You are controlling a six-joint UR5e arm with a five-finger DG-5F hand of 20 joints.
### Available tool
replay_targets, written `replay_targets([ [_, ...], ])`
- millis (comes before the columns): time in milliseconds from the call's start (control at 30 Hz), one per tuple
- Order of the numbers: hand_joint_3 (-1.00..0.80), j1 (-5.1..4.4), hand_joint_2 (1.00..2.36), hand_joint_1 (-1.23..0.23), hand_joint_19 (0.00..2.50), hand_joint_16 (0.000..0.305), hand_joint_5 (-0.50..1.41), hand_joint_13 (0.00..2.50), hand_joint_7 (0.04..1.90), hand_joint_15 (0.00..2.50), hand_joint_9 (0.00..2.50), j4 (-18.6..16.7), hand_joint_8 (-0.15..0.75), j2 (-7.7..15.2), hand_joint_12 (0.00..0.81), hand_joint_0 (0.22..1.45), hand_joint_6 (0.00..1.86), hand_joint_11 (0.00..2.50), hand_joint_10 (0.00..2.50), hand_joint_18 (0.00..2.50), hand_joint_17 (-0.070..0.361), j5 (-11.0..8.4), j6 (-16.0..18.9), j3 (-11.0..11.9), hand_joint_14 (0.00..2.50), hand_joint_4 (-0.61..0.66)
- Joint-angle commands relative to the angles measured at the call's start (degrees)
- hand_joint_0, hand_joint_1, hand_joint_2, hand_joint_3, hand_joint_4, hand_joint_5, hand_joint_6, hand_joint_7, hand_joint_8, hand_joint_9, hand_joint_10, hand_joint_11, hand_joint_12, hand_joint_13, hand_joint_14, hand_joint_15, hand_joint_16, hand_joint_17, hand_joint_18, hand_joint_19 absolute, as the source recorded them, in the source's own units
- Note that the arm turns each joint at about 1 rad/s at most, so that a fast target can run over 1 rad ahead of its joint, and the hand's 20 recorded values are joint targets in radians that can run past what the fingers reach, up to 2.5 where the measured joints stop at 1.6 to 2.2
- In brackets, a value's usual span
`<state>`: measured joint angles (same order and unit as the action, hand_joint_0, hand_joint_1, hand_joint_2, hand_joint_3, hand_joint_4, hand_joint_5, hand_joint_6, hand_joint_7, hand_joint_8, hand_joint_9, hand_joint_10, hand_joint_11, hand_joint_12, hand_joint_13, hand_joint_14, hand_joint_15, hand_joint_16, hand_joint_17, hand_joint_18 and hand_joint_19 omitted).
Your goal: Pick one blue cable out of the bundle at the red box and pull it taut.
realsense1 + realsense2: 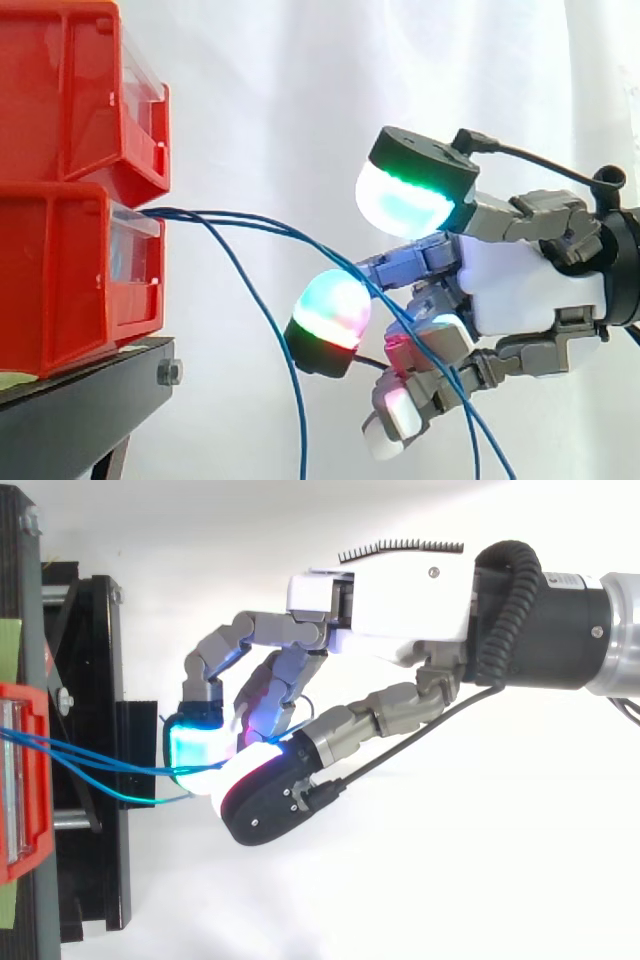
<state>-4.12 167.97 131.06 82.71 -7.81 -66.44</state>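
The hand [520,285] held its fingers [330,315] curled round the blue cables [240,218], the red box [60,270] just beyond them, seemingly to draw one taut.

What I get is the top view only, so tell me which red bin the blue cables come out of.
Observer: Side view shows two bins stacked on the black stand. The blue cables leave the front of the lower red bin, just under the upper red bin.
Operator: Report how they hang between bin and hand.
Observer: Short of the hand, one cable drops steeply and runs off the bottom edge.
Operator: Give me the rest.
Observer: The other cables slope gently down to the hand, cross it, then run down off the bottom edge.
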Motion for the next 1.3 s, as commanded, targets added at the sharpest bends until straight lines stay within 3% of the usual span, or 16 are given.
replay_targets([
  [0, -0.46, -0.01, 1.0, -0.62, 0.47, 0.052, -0.12, 0.79, 1.0, 0.57, 1.09, -0.01, 0.365, -0.01, 0.378, 0.55, 0.72, 1.22, 0.01, 0.57, 0.117, 0.0, -0.01, 0.0, 0.02, 0.09],
  [233, -0.31, -0.01, 1.01, -0.7, 0.45, 0.052, -0.15, 0.72, 0.92, 0.54, 0.99, -0.01, 0.353, -0.01, 0.372, 0.58, 0.78, 1.16, 0.01, 0.57, 0.118, 0.0, -0.01, 0.0, 0.02, 0.08],
  [433, -0.32, -0.01, 1.01, -0.67, 0.46, 0.053, -0.14, 0.7, 0.89, 0.53, 0.98, 0.07, 0.361, -0.01, 0.374, 0.57, 0.77, 1.13, 0.01, 0.55, 0.12, 0.0, -0.01, 0.0, 0.02, 0.12],
  [900, -0.44, -0.01, 1.0, -0.64, 0.45, 0.053, -0.05, 0.72, 1.34, 0.53, 0.99, 0.16, 0.347, -0.01, 0.373, 0.57, 0.5, 0.93, 0.02, 0.55, 0.119, 0.0, 0.08, 0.0, 0.02, 0.14],
  [1267, -0.5, -0.01, 1.0, -0.7, 0.45, 0.052, -0.04, 0.81, 1.12, 0.54, 1.18, 0.16, 0.366, -0.19, 0.367, 0.55, 0.65, 1.14, 0.01, 0.63, 0.118, 0.0, 0.08, 0.08, 0.02, 0.16],
])
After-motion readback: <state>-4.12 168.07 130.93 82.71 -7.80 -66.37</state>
